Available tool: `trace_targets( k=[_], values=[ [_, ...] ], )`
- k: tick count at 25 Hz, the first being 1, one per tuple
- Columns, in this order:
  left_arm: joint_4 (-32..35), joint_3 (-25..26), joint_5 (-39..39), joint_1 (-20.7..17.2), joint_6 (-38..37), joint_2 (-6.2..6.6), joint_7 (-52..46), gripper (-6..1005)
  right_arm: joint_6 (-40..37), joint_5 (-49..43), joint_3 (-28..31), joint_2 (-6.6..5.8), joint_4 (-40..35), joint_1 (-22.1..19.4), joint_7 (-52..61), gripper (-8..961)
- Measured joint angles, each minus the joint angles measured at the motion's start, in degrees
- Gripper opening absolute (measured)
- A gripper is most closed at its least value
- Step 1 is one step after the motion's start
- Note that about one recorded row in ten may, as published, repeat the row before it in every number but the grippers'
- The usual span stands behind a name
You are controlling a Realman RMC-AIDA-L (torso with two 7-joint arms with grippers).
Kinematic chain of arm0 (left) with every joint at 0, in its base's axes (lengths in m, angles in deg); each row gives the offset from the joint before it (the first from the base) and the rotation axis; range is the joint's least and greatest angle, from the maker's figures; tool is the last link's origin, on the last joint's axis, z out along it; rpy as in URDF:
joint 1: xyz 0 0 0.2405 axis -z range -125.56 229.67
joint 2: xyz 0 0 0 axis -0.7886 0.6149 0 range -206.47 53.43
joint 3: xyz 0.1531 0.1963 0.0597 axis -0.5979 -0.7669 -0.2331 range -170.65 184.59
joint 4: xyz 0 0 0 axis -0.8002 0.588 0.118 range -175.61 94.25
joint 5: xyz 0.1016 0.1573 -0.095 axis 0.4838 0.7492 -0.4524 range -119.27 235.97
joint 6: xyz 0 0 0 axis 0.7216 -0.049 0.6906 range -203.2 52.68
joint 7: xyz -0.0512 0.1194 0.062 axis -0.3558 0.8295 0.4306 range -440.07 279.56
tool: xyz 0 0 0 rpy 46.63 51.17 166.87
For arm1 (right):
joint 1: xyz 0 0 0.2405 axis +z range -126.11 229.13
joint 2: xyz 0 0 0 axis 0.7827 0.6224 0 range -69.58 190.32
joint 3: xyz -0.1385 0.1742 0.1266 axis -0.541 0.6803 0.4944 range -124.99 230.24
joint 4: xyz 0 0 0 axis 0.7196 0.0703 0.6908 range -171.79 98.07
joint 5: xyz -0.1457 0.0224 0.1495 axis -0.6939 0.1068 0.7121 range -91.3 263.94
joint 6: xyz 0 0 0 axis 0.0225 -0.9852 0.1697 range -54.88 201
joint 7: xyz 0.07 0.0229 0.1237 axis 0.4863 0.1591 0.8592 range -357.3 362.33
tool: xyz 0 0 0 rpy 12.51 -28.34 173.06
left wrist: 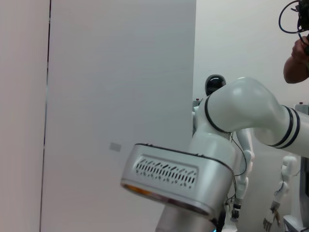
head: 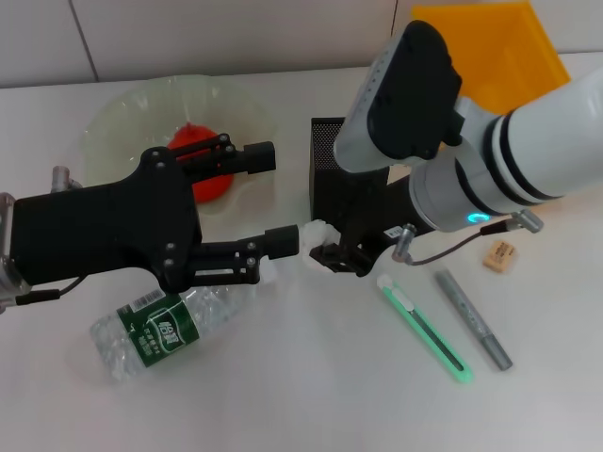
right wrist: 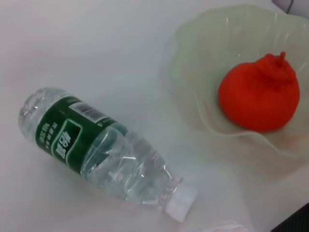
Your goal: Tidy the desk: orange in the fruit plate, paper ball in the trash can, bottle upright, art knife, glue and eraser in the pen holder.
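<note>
Head view: clear crinkled plastic bottle lies sideways beside ruffled translucent plate.

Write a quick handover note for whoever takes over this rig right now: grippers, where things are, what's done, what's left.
Left gripper: open, hovering above the lying bottle, near its cap end.
Right gripper: by the pen holder, seemingly carrying the paper ball.
Done: orange is in the fruit plate.
Left: stand the bottle up; paper ball into the orange trash can; green art knife, grey glue stick and eraser, all on the desk, go into the pen holder.
</note>
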Motion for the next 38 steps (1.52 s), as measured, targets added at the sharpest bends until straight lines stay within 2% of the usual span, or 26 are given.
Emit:
trace_targets(
  k=[4, 13, 23, 28, 29, 33, 38],
  values=[
    [-0.2, 0.0, 0.1, 0.0, 0.1, 0.0, 0.3, 828, -0.7, -0.1, 0.0, -0.09, -3.6, -2.8, 0.0, 315],
    [-0.5, 0.2, 2.0, -0.2, -0.3, 0.03, 2.3, 828, -2.7, -0.5, 0.8, -0.02, -7.9, -5.9, 0.4, 315],
    [-0.6, 2.6, 4.1, -1.7, -0.3, 0.26, 4.3, 828, -7.6, -0.7, 4.2, 0.18, -17.5, -10.2, 1.2, 314],
    [-0.6, 3.1, 5.3, -1.9, -0.2, 0.23, 4.3, 828, -10.8, -0.7, 6.9, 0.22, -24.9, -12.5, 1.8, 314],
    [-0.6, 3.1, 5.4, -1.9, -0.3, 0.2, 4.3, 828, -11.4, -0.7, 8.1, 0.23, -28.4, -13.5, 2.2, 314],
    [-0.8, 2.8, 5.4, -1.8, 0.0, 0.13, 4.5, 828, -11.6, -0.3, 11.2, 0.21, -31.0, -14.5, 2.3, 314],
    [-1.4, 2.5, 5.4, -1.7, 0.3, 0.02, 4.6, 827, -8.7, 0.2, 16.1, 0.2, -30.3, -15.0, 1.0, 314]
  ],
)
